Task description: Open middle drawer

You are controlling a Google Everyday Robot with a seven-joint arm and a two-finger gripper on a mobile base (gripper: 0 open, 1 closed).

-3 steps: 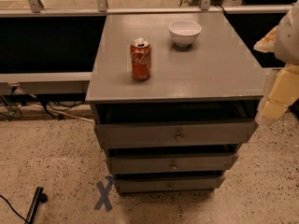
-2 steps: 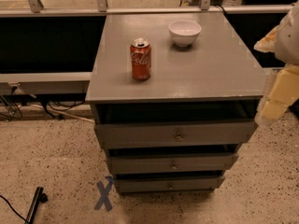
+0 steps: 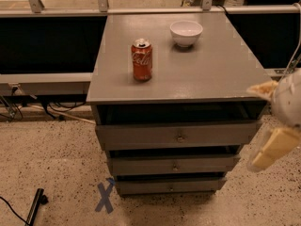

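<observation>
"How many drawers are there?"

"Three, all grey, in one cabinet (image 3: 211, 74). The top drawer (image 3: 141, 136), the middle drawer (image 3: 141, 165) and the bottom drawer (image 3: 141, 186). Each has one small knob."

"Where is the middle one?"

"Between the other two, with its knob (image 3: 175, 165) in the centre and a dark gap above it."

"What is on top?"

"One red can (image 3: 142, 59) and one white bowl (image 3: 186, 33), apart from each other."

"And the gripper (image 3: 275, 147)?"

"At the right edge, beside the cabinet, not touching any drawer. It is spread wide."

"Anything on the floor?"

"One blue X (image 3: 104, 197)."
</observation>
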